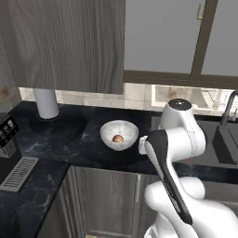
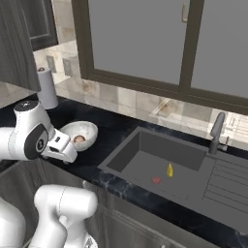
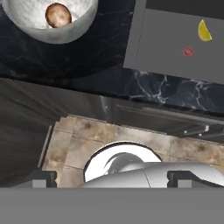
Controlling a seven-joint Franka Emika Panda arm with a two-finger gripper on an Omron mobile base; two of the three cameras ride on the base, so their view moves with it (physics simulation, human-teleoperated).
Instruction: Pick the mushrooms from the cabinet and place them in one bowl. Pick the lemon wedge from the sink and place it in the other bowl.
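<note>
Kitchen: dark marbled bench (image 1: 69, 139) under a grey wood-grain cabinet (image 1: 65, 42), with a matte grey sink (image 2: 145, 147) set into it beside frosted window panes.

Marbled bowl: the white bowl (image 1: 119, 135) stands on the bench between a paper-towel roll (image 1: 45, 102) and the sink; one brown mushroom (image 1: 118, 138) lies in it, round, tan-speckled, near the centre.

Lemon wedge: a tiny bright yellow wedge (image 2: 170, 170) lies on the sink floor, well apart from the bowl, next to a small red drain (image 2: 155, 180); in the hand view the wedge (image 3: 204, 31) is a curved crescent, its long axis running roughly 12 to 6 o'clock.

End effector: the fingertips (image 3: 39, 178) stand wide apart and hold nothing; the hand sits above the bench's front edge, looking down at the floor, the bowl and the sink.

Key relation: from the hand view's centre the wedge lies at about 1 o'clock, the bowl with its mushroom (image 3: 57, 15) at about 11 o'clock.

Judgement: one mushroom appears placed; no second mushroom or second bowl can be made out. A reach for the wedge would likely mean swinging over the sink and descending along the wedge's short side.
</note>
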